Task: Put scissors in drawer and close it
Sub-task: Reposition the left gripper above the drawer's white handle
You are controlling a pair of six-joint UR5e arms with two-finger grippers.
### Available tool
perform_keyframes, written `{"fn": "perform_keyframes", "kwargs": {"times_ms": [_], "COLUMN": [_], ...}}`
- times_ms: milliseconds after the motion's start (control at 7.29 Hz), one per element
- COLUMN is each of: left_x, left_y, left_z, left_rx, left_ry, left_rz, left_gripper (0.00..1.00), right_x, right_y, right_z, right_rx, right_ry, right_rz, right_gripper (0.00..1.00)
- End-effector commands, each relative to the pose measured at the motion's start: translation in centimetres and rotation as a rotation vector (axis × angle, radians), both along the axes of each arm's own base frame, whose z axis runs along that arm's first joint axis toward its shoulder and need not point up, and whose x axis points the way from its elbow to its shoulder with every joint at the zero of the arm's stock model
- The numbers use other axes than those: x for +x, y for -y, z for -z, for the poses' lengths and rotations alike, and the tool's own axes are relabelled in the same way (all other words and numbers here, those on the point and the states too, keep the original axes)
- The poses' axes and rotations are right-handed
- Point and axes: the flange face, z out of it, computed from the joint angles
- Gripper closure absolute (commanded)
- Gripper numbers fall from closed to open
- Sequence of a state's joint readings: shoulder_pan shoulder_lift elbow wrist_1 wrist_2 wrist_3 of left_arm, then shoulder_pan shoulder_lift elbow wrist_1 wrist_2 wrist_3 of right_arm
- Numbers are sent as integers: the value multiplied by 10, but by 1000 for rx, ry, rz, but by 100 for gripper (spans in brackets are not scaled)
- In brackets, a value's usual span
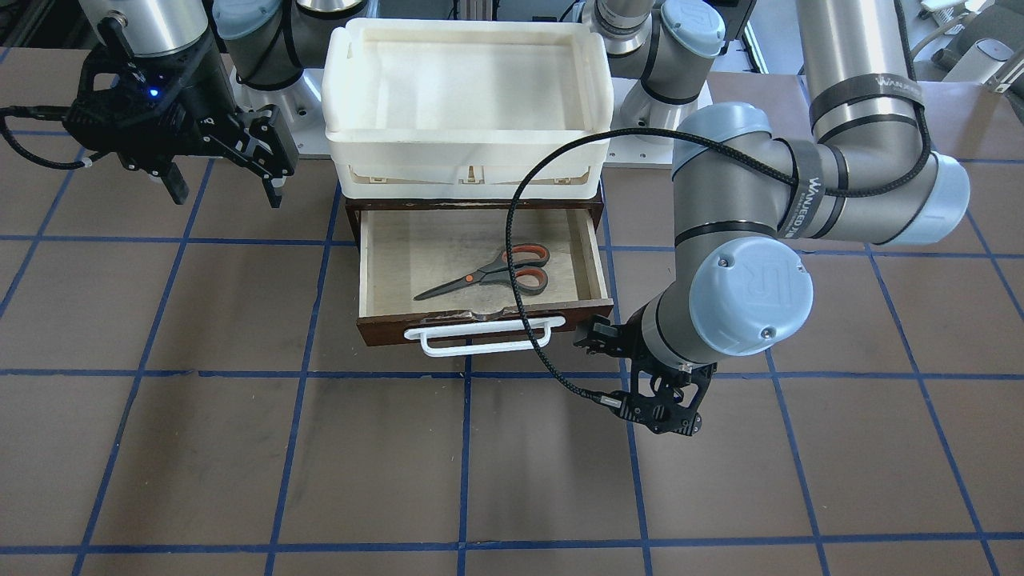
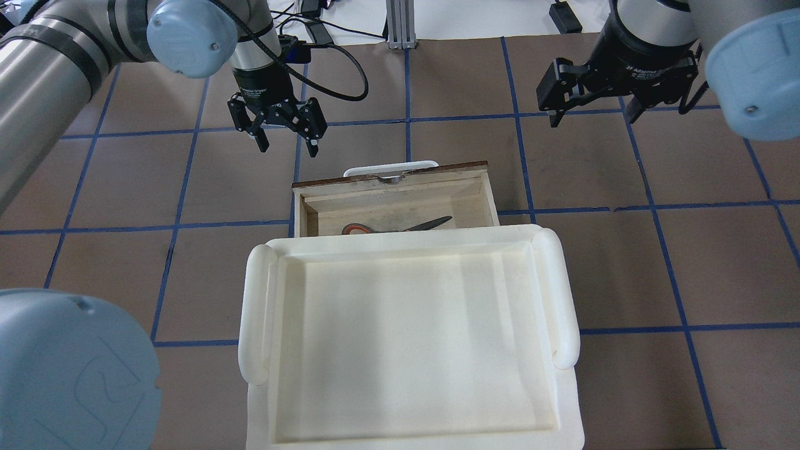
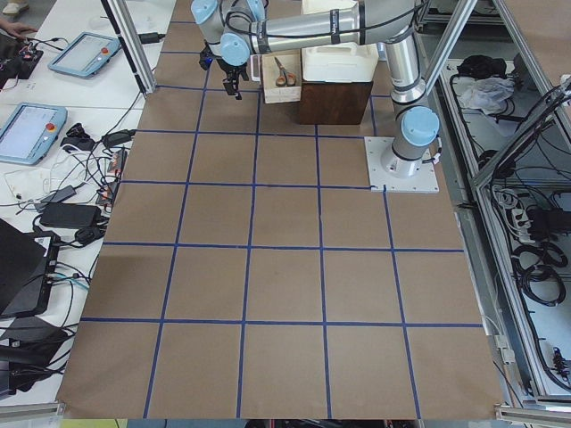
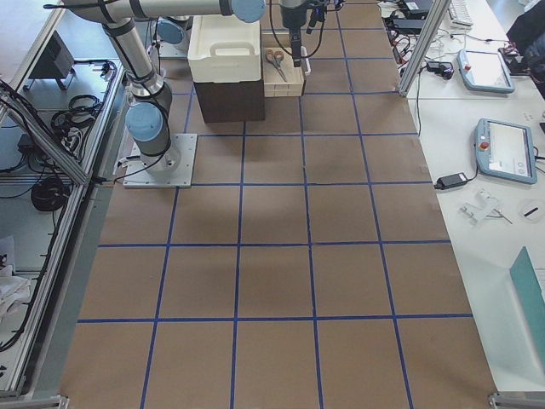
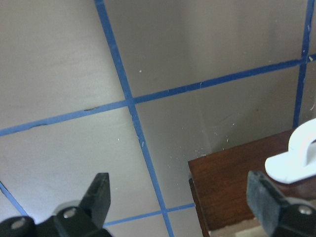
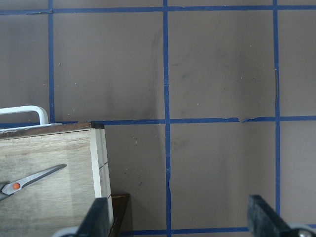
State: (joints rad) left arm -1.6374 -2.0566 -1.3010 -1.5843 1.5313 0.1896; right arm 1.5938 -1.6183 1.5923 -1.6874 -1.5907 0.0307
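The scissors [image 1: 492,272], with orange-and-grey handles, lie flat inside the open wooden drawer [image 1: 384,276]; they also show in the overhead view [image 2: 400,226] and the right wrist view [image 6: 34,177]. The drawer's dark front with its white bar handle [image 1: 480,336] is pulled out. My left gripper [image 2: 287,144] is open and empty, hovering just beyond the drawer's front corner [image 5: 232,173], beside the handle's end [image 5: 296,158]. My right gripper [image 2: 594,115] is open and empty, raised off to the drawer's other side [image 6: 98,163].
A large white plastic bin [image 2: 406,337] sits on top of the dark cabinet [image 1: 596,208] that houses the drawer. The brown tabletop [image 1: 200,448] has a blue tape grid. The left arm's cable [image 1: 520,264] loops over the drawer.
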Motion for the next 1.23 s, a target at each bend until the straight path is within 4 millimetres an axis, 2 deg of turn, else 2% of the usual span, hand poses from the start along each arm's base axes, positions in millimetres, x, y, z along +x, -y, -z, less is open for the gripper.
{"fn": "perform_keyframes", "kwargs": {"times_ms": [0,137,274,412,549,686,1097], "left_x": [-31,-58,-71,-79,-97,-107,-126], "left_y": [22,30,40,39,33,27,17], "left_z": [18,23,30,35,39,40,42], "left_rx": [-85,-95,-119,-112,-100,-90,-74], "left_ry": [-18,-13,-13,-6,-8,8,33], "left_rz": [46,43,15,-9,-90,-151,-284], "left_gripper": [0,0,0,0,0,0,0], "right_x": [0,0,0,0,0,0,0], "right_y": [0,-1,-1,0,-1,0,0], "right_z": [0,-1,-1,0,-1,0,0], "right_rx": [0,-2,-2,-2,-2,0,-2], "right_ry": [0,0,0,0,0,0,0], "right_rz": [0,-2,-2,-2,-2,-2,-2], "right_gripper": [0,0,0,0,0,0,0]}}
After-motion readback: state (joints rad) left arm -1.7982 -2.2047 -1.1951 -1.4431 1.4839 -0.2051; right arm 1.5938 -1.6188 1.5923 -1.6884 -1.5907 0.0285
